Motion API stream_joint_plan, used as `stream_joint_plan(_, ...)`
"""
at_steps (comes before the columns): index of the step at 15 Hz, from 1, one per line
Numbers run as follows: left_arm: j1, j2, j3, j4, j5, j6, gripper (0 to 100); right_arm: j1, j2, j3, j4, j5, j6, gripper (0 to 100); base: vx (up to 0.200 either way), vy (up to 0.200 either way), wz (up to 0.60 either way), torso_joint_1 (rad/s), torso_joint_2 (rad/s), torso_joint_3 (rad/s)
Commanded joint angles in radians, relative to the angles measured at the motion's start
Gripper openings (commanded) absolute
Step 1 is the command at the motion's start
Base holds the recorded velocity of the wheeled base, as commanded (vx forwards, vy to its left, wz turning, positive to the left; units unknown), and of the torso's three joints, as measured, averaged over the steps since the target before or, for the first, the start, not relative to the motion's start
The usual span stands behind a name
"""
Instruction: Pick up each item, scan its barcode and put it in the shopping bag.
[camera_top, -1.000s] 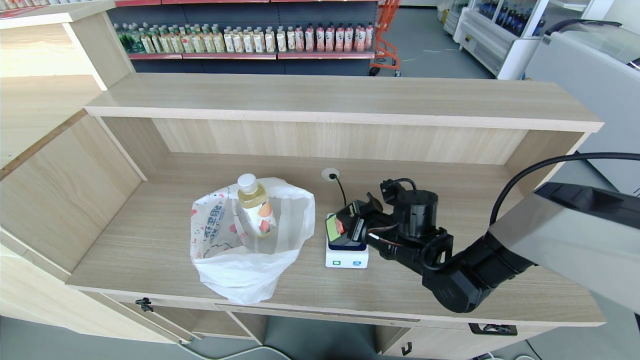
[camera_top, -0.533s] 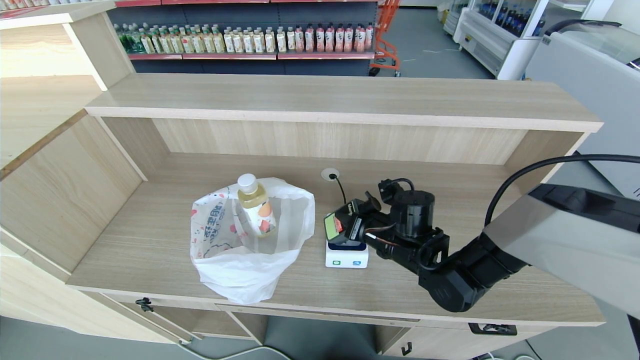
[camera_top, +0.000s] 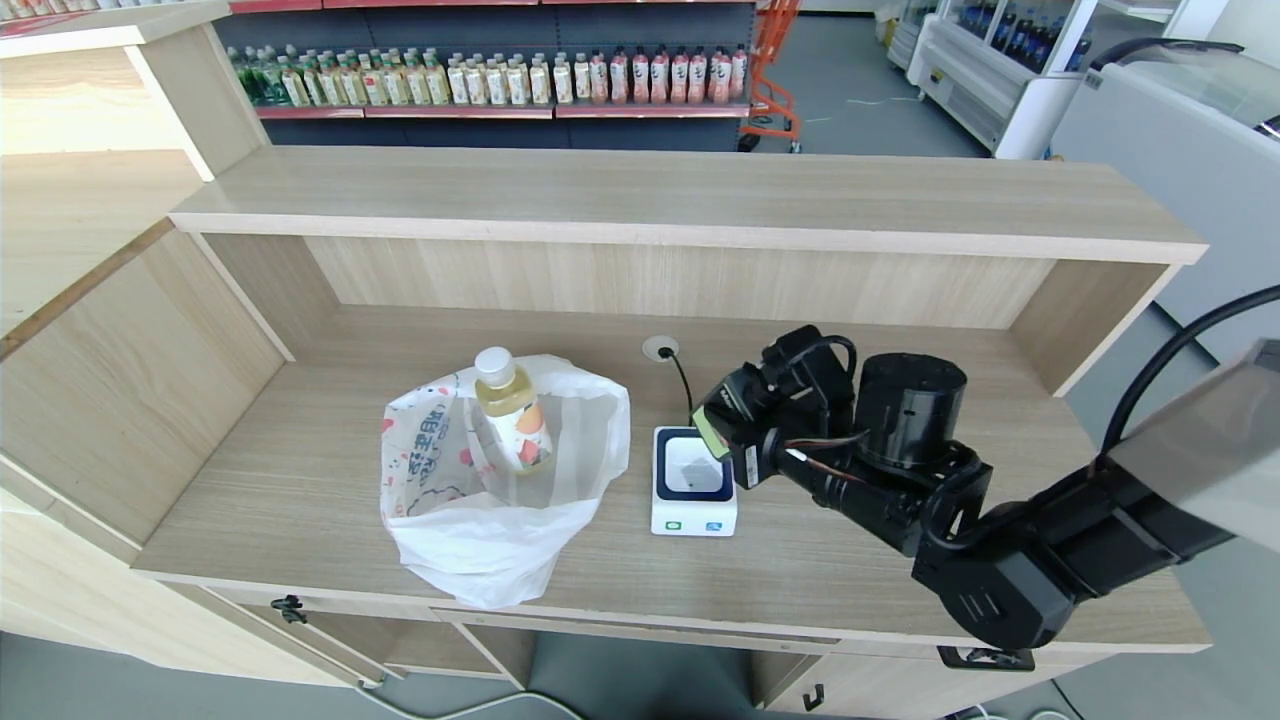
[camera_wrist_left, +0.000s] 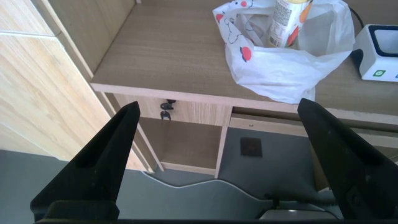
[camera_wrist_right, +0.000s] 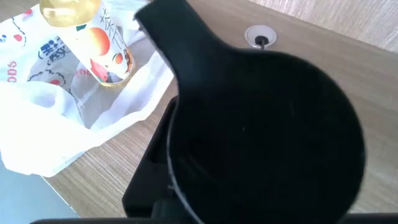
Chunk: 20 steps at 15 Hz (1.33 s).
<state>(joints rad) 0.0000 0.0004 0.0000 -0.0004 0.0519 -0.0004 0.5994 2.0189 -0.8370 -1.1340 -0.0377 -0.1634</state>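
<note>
Bright, even overhead light falls on the counter (camera_top: 300, 480), with only a soft, faint shadow under the white bag (camera_top: 480, 550) left of the right gripper (camera_top: 730, 445). The green pack (camera_top: 709, 432) it holds shows a pale lit edge. The head view bows straight lines near its borders. In the wrist views the left gripper (camera_wrist_left: 219, 112) and the right one's black body loom close, dark and soft-edged.
</note>
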Motion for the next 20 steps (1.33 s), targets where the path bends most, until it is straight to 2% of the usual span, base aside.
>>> stream_joint_plan(1, 0.0, 0.0, 0.0, -0.001, 0.0, -0.001, 100, -0.006, -0.065, 0.03, -0.004, -0.001, -0.015, 0, 0.0, 0.0, 0.0, 0.0, 0.0, 0.0)
stream_joint_plan(5, 0.0, 0.0, 0.0, 0.0, 0.0, -0.001, 100, 0.053, -0.065, 0.009, -0.003, 0.009, -0.03, 0, 0.0, 0.2, 0.0, -0.001, 0.0, 0.006)
stream_joint_plan(10, 0.0, 0.0, 0.0, -0.001, 0.0, -0.001, 100, 0.046, -0.048, 0.019, -0.003, 0.038, -0.027, 0, 0.0, 0.2, 0.0, 0.004, 0.0, -0.004)
stream_joint_plan(15, 0.0, 0.0, 0.0, -0.001, 0.0, 0.0, 100, 0.034, -0.009, 0.01, -0.003, 0.163, 0.079, 0, 0.0, 0.2, 0.0, 0.003, 0.01, 0.0)
stream_joint_plan(20, 0.0, 0.0, 0.0, -0.001, 0.0, 0.002, 100, 0.01, 0.099, -0.013, -0.023, 0.186, 0.191, 0, 0.0, 0.0, 0.0, 0.0, 0.0, 0.0)
